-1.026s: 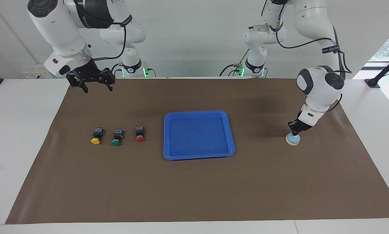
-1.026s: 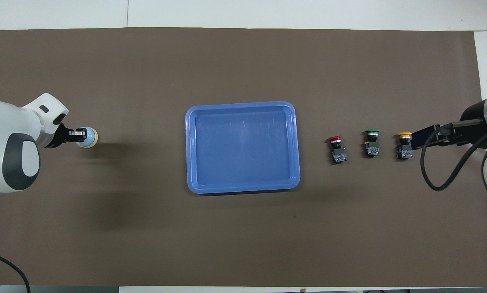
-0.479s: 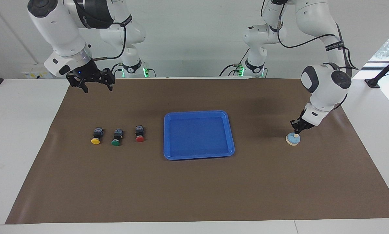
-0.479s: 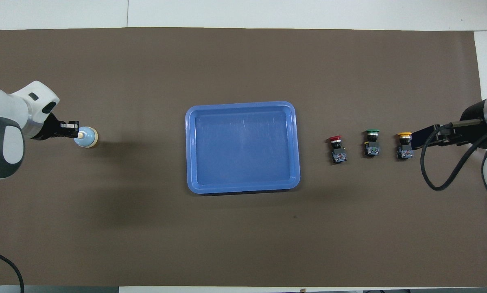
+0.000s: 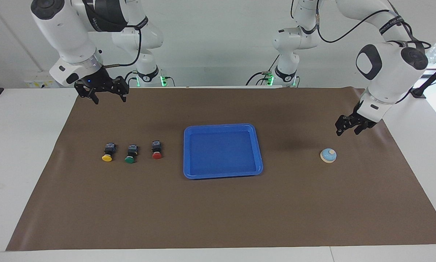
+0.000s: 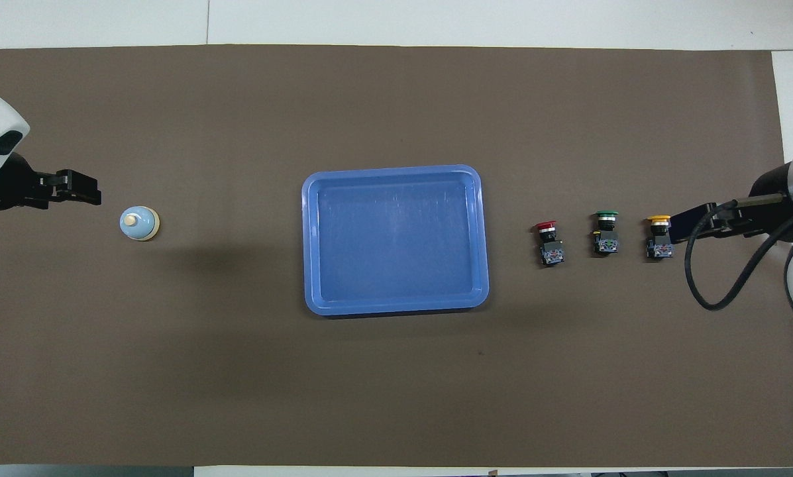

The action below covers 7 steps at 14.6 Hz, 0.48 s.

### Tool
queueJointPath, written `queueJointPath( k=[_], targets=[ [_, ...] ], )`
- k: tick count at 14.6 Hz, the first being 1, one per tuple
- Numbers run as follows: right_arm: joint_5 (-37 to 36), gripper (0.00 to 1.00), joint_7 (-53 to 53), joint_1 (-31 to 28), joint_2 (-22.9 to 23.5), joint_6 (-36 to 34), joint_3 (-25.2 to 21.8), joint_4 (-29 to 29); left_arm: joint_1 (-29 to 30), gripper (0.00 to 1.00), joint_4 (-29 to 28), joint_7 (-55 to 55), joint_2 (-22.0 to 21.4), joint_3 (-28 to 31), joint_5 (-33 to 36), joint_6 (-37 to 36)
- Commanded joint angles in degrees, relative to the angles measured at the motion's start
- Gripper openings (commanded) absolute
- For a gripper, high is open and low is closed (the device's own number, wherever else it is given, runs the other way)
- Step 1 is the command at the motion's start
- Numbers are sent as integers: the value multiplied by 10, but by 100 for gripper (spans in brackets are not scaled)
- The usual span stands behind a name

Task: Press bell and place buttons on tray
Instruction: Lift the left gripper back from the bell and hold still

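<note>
Bell free, buttons next.

Facing view: my left gripper hangs jaws apart above the bell; my right gripper, jaws apart, waits. I'd descend squarely on one cap.
Overhead view: buttons sit between right gripper and empty tray, on the counter.

bright blue tray, light-blue bell, brown mat

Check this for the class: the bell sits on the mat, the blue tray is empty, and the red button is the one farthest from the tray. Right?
Wrong on one point. In the overhead view the red button is nearest the tray; the yellow button is farthest. The bell does sit on the mat and the tray is empty.
</note>
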Motion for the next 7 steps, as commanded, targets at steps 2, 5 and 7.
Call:
queueJointPath(
  k=[2,5,7],
  targets=[
    [-2,100,-8,-9,-2,-8,4,2,-2,100,-2,-6,-44,-1,5,-40],
    [-2,100,-9,-9,-2,-8,4,2,-4,100,8,-7,-46,-2,4,-94],
    [-2,100,-8,-9,-2,-8,4,2,-9,100,13,-6,-50,-2,1,-109]
  ],
)
